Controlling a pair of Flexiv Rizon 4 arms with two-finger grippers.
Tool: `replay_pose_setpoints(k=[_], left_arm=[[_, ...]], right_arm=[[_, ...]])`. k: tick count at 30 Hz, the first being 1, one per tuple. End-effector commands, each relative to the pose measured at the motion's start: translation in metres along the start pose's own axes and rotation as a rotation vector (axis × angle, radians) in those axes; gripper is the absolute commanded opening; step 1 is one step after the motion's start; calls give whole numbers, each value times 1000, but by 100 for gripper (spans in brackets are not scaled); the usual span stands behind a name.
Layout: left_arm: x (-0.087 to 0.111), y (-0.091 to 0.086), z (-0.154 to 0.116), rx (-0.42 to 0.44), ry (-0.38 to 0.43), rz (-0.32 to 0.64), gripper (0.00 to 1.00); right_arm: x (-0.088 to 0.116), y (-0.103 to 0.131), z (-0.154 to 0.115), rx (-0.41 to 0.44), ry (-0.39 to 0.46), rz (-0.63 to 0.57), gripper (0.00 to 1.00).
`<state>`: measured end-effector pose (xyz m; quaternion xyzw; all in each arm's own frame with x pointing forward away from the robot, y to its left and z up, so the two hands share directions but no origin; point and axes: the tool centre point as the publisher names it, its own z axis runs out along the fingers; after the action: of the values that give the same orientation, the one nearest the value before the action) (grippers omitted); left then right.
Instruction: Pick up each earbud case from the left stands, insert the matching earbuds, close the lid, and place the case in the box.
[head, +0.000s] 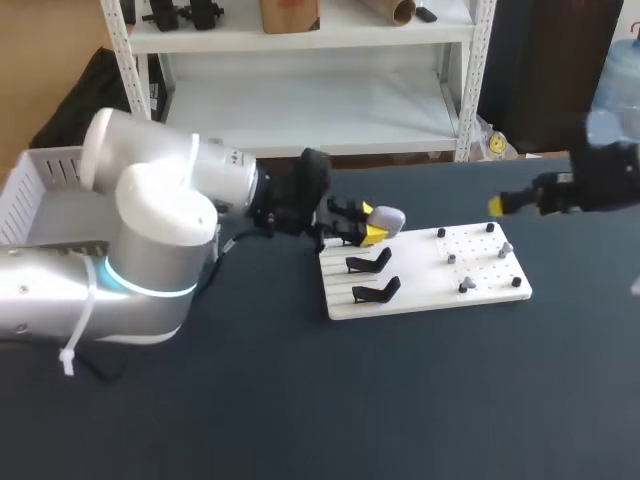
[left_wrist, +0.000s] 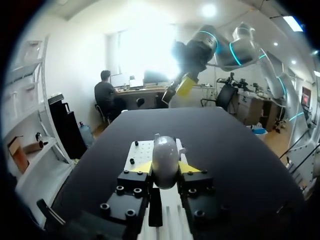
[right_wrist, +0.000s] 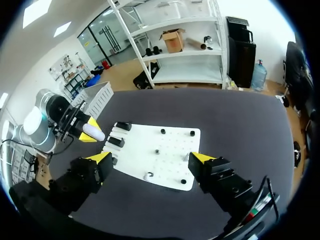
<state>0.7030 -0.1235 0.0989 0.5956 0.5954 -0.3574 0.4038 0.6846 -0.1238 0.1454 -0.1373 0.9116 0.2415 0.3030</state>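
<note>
Your left arm (head: 150, 240) comes in from the middle of the left edge in the head view. It reaches in to the far left corner of the white board (head: 420, 295). There the left hand (head: 372, 222) is clamped on the pale grey earbud case (head: 390, 217).

The left wrist view confirms that grip. Both yellow tips press the case's sides, and it stands upright between them, over the board's left end. The head view leaves the right hand (head: 497, 204) a blur above the far right of the desk, so its fingers cannot be read there. The right wrist view shows it spread wide, holding nothing, with the board beneath the gap.

Black stands (head: 370, 262) line the board's left end, just nearer you than the held case. Small pegs and grey pieces (head: 465, 287) dot its right half, too small to identify. The white box (head: 40, 185) sits at the desk's far left corner, behind the left arm. Dark desk surface runs from the board to the near and right edges.
</note>
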Motion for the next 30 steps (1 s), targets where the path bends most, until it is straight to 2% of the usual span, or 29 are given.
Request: replay_pose_setpoints(k=[1,11,17,30], left_arm=[[-8,12,15,23,-2,20,0],[-24,20,31,55,-8,65,0],[-35,23,32,62,16,97,0],[-45,0,32,88,-16,147,0]], right_arm=[[2,19,6,53,2,-5,100],[-1,44,22,-6,28,-42,100],[0,55,29,-18,52,-73,100],[-2,57,39,-32,72,-75,100]])
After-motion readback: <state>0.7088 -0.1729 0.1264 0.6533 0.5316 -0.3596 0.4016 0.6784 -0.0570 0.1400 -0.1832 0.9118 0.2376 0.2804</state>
